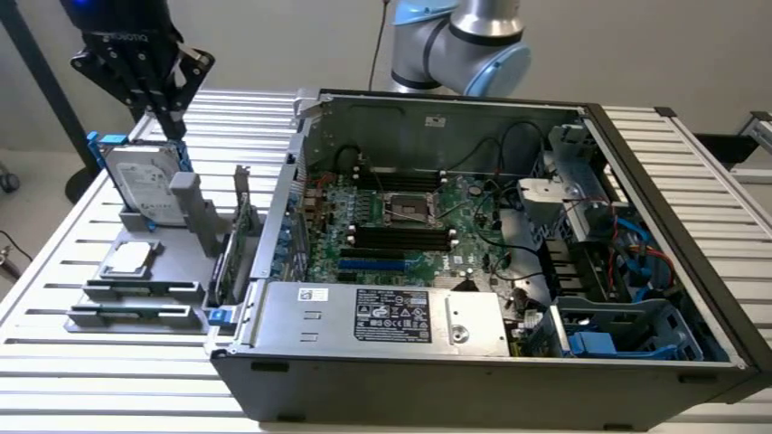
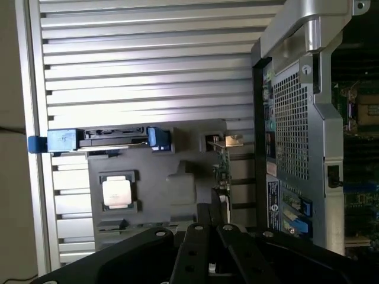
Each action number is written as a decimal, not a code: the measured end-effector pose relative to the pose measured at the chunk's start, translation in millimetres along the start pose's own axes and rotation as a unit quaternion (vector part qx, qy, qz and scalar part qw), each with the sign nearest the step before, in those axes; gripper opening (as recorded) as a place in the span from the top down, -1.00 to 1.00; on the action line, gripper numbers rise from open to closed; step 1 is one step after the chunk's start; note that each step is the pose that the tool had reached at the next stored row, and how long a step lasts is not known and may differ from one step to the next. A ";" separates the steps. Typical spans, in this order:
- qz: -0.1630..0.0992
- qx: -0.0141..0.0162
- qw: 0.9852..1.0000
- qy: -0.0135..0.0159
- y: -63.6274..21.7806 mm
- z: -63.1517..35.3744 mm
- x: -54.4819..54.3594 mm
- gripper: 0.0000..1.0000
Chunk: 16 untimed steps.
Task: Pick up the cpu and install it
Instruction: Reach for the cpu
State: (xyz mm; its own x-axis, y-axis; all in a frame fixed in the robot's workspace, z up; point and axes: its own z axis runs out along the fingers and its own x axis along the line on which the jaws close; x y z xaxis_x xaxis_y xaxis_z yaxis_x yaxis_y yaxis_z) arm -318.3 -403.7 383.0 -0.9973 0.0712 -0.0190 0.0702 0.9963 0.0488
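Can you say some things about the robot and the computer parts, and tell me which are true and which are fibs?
1. The cpu lies on the grey holder beside the computer case. True.
2. The gripper is holding the cpu. False: it is shut and hangs above the hard drive, apart from the cpu.
3. The computer case is open, so you can see the motherboard. True.
4. The hard drive lies flat. False: it stands upright in a blue bracket.
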 end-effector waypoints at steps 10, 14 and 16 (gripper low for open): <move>0.000 0.000 1.000 0.000 -3.6 7.4 45.4 0.79; 0.000 0.000 1.000 0.000 -5.3 13.9 64.0 0.79; 0.000 0.000 1.000 0.000 -6.1 17.3 73.1 0.79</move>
State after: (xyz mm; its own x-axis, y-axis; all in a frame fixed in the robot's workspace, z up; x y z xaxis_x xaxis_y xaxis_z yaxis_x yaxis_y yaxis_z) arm -391.2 -403.7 364.1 -0.9973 0.0712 -0.0190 0.0702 0.9963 0.0487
